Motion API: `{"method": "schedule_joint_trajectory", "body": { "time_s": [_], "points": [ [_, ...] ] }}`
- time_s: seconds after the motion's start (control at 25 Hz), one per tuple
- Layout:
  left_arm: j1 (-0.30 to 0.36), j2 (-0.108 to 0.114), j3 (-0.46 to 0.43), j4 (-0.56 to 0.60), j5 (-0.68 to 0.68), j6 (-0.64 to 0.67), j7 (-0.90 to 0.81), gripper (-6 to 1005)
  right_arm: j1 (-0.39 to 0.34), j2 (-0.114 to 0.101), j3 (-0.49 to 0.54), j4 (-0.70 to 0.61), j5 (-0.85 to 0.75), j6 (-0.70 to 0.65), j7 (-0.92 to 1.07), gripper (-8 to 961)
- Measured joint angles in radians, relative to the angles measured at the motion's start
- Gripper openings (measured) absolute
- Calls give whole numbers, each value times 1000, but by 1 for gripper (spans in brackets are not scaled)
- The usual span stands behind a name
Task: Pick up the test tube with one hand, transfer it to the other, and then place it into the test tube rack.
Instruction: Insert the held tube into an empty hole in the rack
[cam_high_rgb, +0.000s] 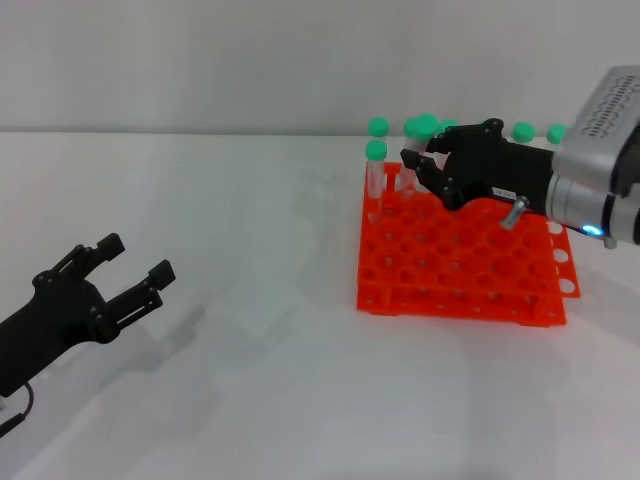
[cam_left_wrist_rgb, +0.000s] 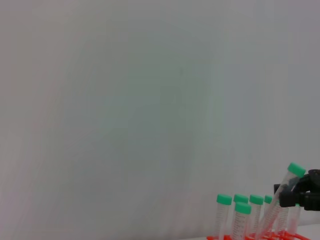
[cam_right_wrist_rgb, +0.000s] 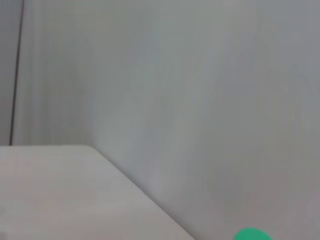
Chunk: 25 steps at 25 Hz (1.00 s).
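— What's nearest us?

— The left gripper (cam_high_rgb: 128, 268), low at the near left of the white table (cam_high_rgb: 250, 380). Its two black fingers stand parted with nothing between them, and it sits well apart from everything else.

— And past that?

— The test tube rack (cam_high_rgb: 460, 270), bright orange, square, on the table to the right of the middle. Most of its holes on the near side show bare.

— Where is the other arm?

— The right gripper (cam_high_rgb: 418, 160) reaches in from the right, over the far part of the rack. Its silver wrist shows a small blue light.

— Is it carrying something?

— Yes. The test tube (cam_left_wrist_rgb: 281, 197) is clamped in it. From the left wrist view the tube leans, green cap up beside the black fingers, its lower end down among the other tubes at the rack. I can't tell whether the tip has entered a hole; the fingers hide that from the head view.

— The other tubes?

— They stand upright along the far edge of the rack (cam_left_wrist_rgb: 240, 220), green caps in a row. One green cap (cam_right_wrist_rgb: 251, 234) peeks into the right wrist view; the rest there is only grey wall and table.
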Motion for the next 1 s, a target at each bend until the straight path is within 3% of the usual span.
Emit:
{"method": "schedule_joint_trajectory", "body": {
  "time_s": [0.32,1.0],
  "points": [
    [-3,2,0,0,-1,-14,1,879,33,-1,-67,3,-1,72,7,242],
    [-21,3,0,0,-1,-40,1,878,31,-11,-69,20,-1,93,34,250]
  ]
}}
